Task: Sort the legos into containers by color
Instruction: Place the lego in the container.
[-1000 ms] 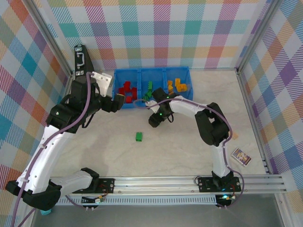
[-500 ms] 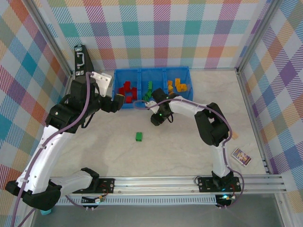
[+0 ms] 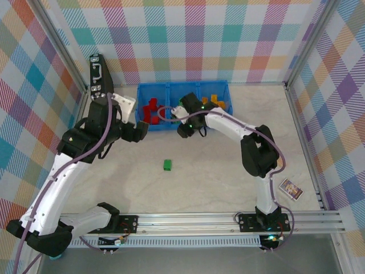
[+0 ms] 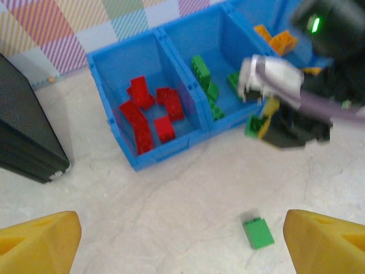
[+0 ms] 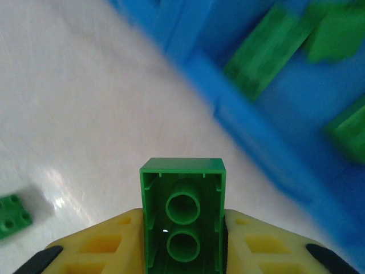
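The containers (image 3: 219, 120) are three joined blue bins at the back of the table. Red legos (image 3: 152, 108) lie in the left bin, green ones (image 4: 204, 77) in the middle, orange ones (image 3: 215, 101) in the right. My right gripper (image 3: 183, 130) hovers just in front of the middle bin, shut on a green lego (image 5: 182, 220) whose hollow underside faces the camera. Another green lego (image 3: 167, 165) lies alone on the table. My left gripper (image 4: 182, 245) hangs open above the table in front of the red bin, with nothing between its yellow fingers (image 4: 40, 240).
A black case with a handle (image 3: 97, 71) stands at the back left, beside the bins. A small printed card (image 3: 290, 189) lies near the right edge. Metal rails frame the table.
My right gripper has shut on a green lego and lifted it from the table towards the middle bin. My left gripper has drawn back a little from the red bin, still open.
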Controlling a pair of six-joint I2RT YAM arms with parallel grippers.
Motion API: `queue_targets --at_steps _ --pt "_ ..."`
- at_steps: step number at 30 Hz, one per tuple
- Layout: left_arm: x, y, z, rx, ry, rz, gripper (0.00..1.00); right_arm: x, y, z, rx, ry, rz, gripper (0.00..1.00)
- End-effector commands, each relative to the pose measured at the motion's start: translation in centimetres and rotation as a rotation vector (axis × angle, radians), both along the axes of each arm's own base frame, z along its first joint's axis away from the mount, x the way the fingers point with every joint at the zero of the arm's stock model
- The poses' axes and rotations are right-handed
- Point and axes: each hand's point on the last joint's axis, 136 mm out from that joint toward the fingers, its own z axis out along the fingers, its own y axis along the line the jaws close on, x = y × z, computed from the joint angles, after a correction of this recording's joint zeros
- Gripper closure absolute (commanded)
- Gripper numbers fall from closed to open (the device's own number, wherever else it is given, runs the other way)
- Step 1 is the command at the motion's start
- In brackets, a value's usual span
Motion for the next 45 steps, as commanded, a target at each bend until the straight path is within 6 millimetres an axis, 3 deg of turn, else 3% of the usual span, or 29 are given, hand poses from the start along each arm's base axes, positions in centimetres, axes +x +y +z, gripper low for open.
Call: queue_targets --at_steps 1,7,14,22,36,41,45 --pt "-1.5 1.1 -2.6 0.028 0.084 0.024 0.12 3.3 0.2 2.6 0.036 -0.088 -0.046 0.66" --pt "-2.6 1.4 -6.2 0.026 0.177 0.045 0.15 7.8 0.7 2.4 0.045 -0.118 -0.117 0.65" --pt "-3.5 -1.3 -11.1 -0.121 0.339 0.025 0.24 10.0 0.4 0.9 0.039 -0.099 -0.171 0.65" --pt "-4.1 -4.1 -17.0 -0.274 0.472 0.043 0.27 10.7 -0.5 -0.5 0.027 -0.087 -0.207 0.64" --pt "-3.8 -7.0 -24.1 -0.168 0.564 0.094 0.28 11.4 -0.1 -1.0 0.037 -0.087 -0.219 0.52" --pt "-3.3 -7.4 -25.5 -0.140 0.586 0.110 0.28 11.2 -0.1 0.0 0.049 -0.099 -0.214 0.51" --pt "-2.8 -7.7 -26.6 -0.108 0.601 0.116 0.29 11.0 0.0 2.2 0.087 -0.132 -0.207 0.50"
